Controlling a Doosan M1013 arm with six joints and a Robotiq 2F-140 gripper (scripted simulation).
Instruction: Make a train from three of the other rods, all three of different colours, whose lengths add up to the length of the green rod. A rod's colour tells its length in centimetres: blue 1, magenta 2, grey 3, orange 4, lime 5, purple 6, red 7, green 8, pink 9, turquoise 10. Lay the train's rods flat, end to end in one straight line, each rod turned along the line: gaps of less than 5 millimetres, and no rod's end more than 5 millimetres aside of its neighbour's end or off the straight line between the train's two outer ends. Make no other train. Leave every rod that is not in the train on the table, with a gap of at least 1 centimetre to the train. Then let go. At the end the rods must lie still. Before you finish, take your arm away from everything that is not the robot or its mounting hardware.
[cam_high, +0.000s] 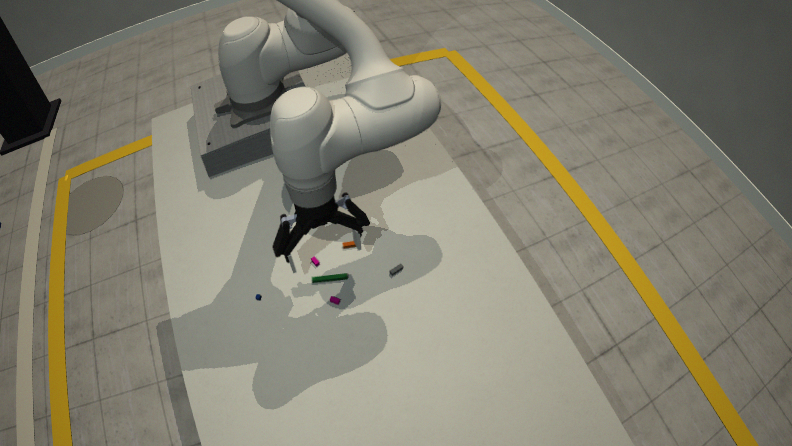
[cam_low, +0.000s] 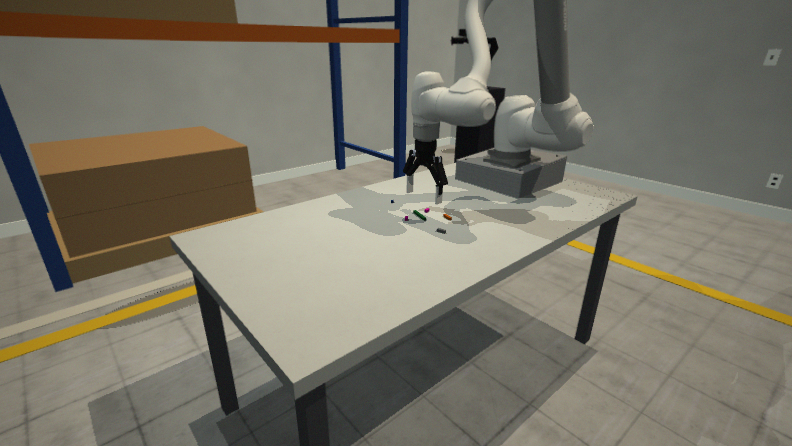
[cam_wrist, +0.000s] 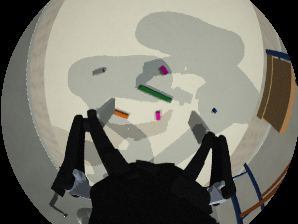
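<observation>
The green rod (cam_high: 329, 278) (cam_low: 419, 215) (cam_wrist: 154, 94) lies flat on the white table (cam_high: 443, 343) (cam_low: 332, 277). An orange rod (cam_high: 348, 244) (cam_low: 447, 217) (cam_wrist: 120, 113) lies behind it. One magenta rod (cam_high: 315, 260) (cam_low: 427, 209) (cam_wrist: 158, 115) lies between them. A second magenta rod (cam_high: 334, 300) (cam_low: 406, 218) (cam_wrist: 162, 70) lies in front of the green rod. A grey rod (cam_high: 395, 269) (cam_low: 441, 230) (cam_wrist: 100, 71) lies to the right and a small blue rod (cam_high: 258, 297) (cam_low: 392, 201) (cam_wrist: 214, 111) to the left. My gripper (cam_high: 325, 255) (cam_low: 423, 190) (cam_wrist: 153, 111) is open and empty, hanging above the first magenta rod and the orange rod.
The arm's grey base block (cam_high: 232, 149) (cam_low: 509, 174) stands on the table's far end. Large cardboard boxes (cam_low: 144, 182) and a blue rack (cam_low: 368, 83) stand on the floor beyond the table.
</observation>
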